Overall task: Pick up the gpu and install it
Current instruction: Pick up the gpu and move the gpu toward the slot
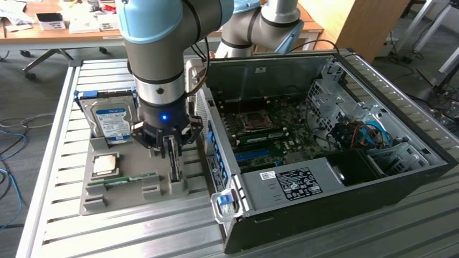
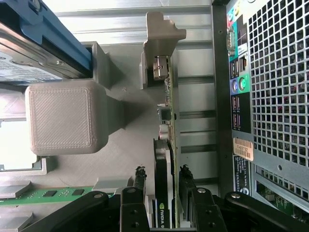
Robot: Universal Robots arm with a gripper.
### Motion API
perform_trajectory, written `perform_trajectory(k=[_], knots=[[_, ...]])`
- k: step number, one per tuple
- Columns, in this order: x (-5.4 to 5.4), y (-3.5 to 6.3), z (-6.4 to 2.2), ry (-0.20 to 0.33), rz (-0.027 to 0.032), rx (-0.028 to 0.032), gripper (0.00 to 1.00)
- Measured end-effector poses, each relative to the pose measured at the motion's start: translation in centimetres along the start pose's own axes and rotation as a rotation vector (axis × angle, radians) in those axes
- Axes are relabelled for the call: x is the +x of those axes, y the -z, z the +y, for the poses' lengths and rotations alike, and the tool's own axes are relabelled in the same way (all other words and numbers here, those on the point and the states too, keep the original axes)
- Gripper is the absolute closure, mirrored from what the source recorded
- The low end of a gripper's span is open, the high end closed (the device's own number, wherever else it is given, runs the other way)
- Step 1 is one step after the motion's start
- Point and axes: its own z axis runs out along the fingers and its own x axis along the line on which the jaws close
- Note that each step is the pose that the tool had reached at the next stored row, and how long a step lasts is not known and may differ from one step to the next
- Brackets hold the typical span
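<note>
On the grey holder (image 2: pixel 128 108), one gpu (image 2: pixel 163 193) stands between the single gripper's (image 2: pixel 161 170) two spread fingers (image 2: pixel 139 182), ungripped.

gpu (image 2: pixel 163 174) stands on edge in the tray (image 1: pixel 133 194), at the exterior view's left of the case (image 1: pixel 323 226)

Exterior high; wrist close over gpu (image 2: pixel 163 176)

Gray fixture tray (image 1: pixel 93 203) on the slatted table (image 1: pixel 143 234): hard drive (image 1: pixel 113 121) at its twelve o'clock, what looks like a CPU (image 1: pixel 105 164) at the tray's left side, RAM stick (image 1: pixel 130 179) at the CPU's five. Open PC case (image 1: pixel 409 161) at three, motherboard (image 1: pixel 280 134) exposed.
</note>
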Motion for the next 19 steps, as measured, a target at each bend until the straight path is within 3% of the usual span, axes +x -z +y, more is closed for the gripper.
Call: perform_trajectory(k=[19], knots=[[-0.14,0.0,-0.16,0.0,0.0,0.0,0.58]])
